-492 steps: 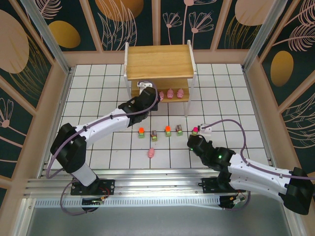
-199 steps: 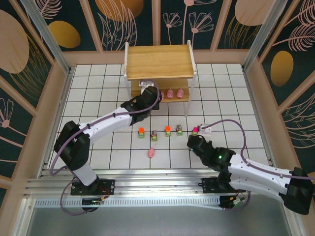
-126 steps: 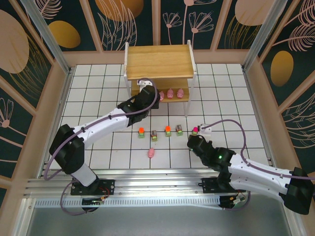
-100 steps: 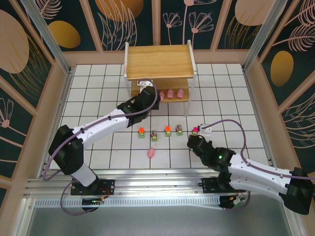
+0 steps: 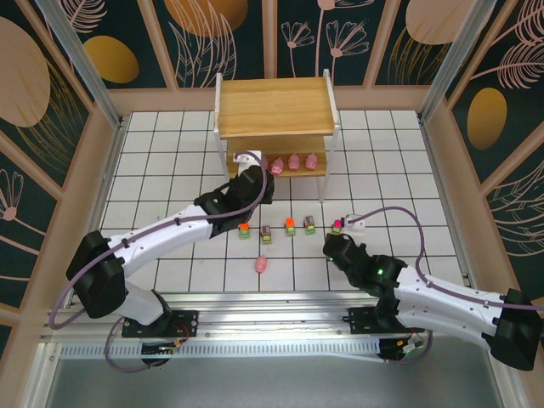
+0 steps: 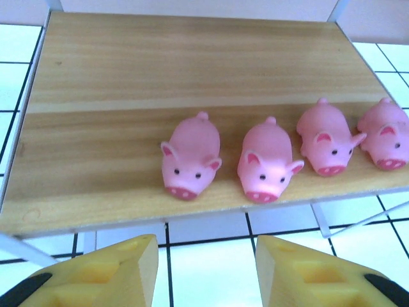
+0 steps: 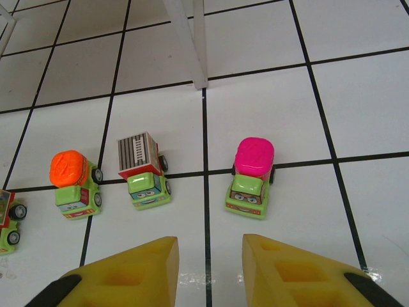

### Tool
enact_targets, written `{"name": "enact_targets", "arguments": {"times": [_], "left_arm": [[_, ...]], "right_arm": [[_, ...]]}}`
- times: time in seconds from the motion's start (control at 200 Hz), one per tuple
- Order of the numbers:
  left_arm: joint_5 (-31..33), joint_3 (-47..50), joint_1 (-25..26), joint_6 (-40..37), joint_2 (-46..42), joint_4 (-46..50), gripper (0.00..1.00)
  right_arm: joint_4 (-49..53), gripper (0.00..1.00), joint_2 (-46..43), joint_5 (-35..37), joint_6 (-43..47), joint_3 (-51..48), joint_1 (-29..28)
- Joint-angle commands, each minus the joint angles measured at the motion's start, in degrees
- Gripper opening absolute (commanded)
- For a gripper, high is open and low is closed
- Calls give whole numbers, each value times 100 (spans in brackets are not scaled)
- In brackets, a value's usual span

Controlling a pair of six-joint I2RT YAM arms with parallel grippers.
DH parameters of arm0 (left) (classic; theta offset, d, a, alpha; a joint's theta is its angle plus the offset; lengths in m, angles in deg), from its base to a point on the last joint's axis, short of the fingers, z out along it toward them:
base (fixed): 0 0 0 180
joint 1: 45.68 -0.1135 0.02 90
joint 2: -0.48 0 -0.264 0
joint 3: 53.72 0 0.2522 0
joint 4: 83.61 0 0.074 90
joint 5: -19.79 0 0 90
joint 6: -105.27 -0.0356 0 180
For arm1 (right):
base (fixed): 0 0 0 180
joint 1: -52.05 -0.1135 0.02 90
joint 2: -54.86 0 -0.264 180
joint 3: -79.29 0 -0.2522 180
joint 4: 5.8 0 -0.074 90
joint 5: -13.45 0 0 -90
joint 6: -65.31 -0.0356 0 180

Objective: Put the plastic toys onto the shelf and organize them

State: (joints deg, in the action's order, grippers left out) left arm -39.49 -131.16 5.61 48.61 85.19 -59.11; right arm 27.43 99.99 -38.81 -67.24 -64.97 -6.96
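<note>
The left gripper (image 6: 206,274) is empty, its yellow fingers (image 6: 121,268) apart with bare tile between them. It hangs just in front of the lower board of the shelf (image 6: 128,77). Four pigs (image 6: 190,157) stand in a row near that board's front edge, snouts toward the gripper and a bare stretch of wood to their left.

The right gripper (image 7: 209,268) is also empty. Its fingers are set closer together, with a narrow gap. It is low over the table (image 7: 358,96), just short of the magenta car (image 7: 251,173). To the left of that car are a striped car (image 7: 142,169), whose top panel carries thin dark bars, and an orange car (image 7: 75,182). Part of another car (image 7: 6,227) is cut off by the frame's edge. A white shelf leg (image 7: 192,38) stands beyond them.

The top view takes in all five cars (image 5: 290,226), lined up on the table in front of the shelf (image 5: 272,106). It also shows a fifth pig (image 5: 262,264) lying alone nearer the arm bases. In this view the left gripper (image 5: 255,166) covers the left end of the pig row, where three pigs can be made out. The right gripper (image 5: 334,240) sits beside the car row's right end.
</note>
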Motion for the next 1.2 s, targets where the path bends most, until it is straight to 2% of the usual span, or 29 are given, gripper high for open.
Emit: {"name": "enact_targets", "arguments": {"times": [0.0, 0.265, 0.385, 0.576, 0.661, 0.821, 0.991, 1.196], "left_arm": [[244, 245, 196, 144, -205, 112, 45], [457, 968, 769, 414, -574, 100, 47], [646, 1203, 1084, 566, -621, 341, 52], [725, 1808, 1496, 1010, -948, 411, 54], [707, 1998, 1689, 1246, -994, 426, 56], [672, 2130, 2064, 1596, -811, 475, 58], [622, 2151, 2352, 1895, -523, 517, 59], [466, 2357, 2462, 2233, -429, 456, 60]], "right_arm": [[-13, 32, -69, 248, -122, -72, -50], [-52, 37, -59, 208, -69, -88, -63], [-70, 39, -48, 190, -39, -87, -59], [-92, 42, -31, 166, -12, -88, -64], [-109, 45, -16, 155, -4, -88, -66], [-127, 60, 31, 129, 25, -79, -63], [-145, 68, 60, 110, 38, -71, -61], [-127, 74, 116, 120, 27, -45, -61]]}}
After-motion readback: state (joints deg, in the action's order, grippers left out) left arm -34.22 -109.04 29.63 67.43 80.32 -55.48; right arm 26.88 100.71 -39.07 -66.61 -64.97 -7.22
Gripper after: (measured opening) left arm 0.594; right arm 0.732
